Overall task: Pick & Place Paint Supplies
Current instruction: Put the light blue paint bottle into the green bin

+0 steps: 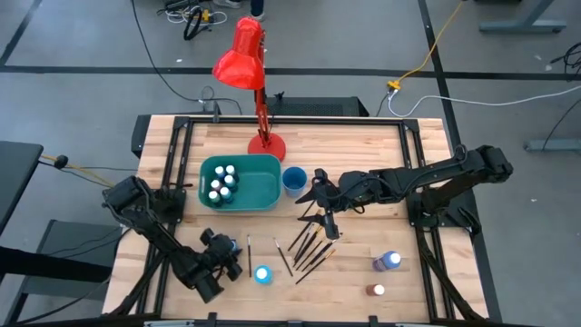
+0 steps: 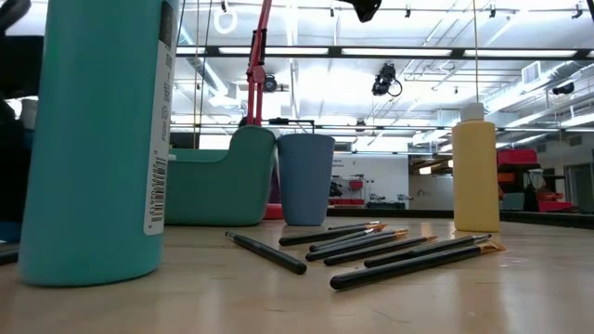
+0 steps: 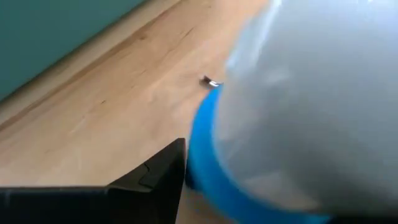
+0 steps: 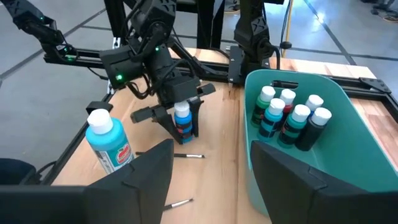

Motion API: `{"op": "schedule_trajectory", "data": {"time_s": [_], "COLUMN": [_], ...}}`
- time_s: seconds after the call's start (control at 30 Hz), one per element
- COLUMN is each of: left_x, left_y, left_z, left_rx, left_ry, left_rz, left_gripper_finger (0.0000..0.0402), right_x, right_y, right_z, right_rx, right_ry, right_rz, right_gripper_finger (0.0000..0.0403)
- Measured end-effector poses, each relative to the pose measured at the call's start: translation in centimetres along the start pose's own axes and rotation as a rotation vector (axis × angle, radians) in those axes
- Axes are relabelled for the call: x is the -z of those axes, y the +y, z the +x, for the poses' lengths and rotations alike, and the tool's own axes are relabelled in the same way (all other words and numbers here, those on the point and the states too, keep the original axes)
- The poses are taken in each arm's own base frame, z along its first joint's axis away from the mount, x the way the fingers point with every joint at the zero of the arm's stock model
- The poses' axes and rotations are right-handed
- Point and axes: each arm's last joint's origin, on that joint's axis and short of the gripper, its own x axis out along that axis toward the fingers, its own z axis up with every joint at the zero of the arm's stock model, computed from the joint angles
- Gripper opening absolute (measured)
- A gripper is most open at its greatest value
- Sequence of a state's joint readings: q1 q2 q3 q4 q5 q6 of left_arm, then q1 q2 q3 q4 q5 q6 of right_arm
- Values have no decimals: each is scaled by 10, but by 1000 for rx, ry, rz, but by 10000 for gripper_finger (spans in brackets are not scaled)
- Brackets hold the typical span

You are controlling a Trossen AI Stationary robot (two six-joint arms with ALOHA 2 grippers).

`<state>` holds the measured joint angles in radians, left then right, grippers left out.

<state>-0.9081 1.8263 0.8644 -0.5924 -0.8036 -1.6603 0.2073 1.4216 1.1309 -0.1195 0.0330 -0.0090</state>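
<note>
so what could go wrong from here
1. The left end effector is at a small blue bottle, with a taller light-blue bottle standing close by; a careless move could tip either one.
2. The brushes lie crossed in a pile, so the open right end effector may drag or scatter several when it grabs one, or bump the blue cup beside it.

One camera looks straight down at the whole tabletop (image 1: pixel 363 263). One sits low on it, very near a teal bottle (image 2: pixel 93 139), facing the room. Both see the brushes (image 1: pixel 310 245). Each wrist camera looks forward, close up.
</note>
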Motion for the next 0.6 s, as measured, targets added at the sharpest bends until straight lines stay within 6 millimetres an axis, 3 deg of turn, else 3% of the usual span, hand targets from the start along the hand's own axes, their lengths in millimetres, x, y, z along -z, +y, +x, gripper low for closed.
{"op": "schedule_trajectory", "data": {"time_s": [0.6], "left_x": [-30], "left_y": [-20], "left_z": [-33], "left_rx": [-148], "left_ry": [147], "left_rz": [165], "left_gripper_finger": [190], "right_x": [1], "right_y": [0], "right_z": [0], "right_rx": [0], "right_ry": [12], "right_rz": [-2], "right_gripper_finger": [224]}}
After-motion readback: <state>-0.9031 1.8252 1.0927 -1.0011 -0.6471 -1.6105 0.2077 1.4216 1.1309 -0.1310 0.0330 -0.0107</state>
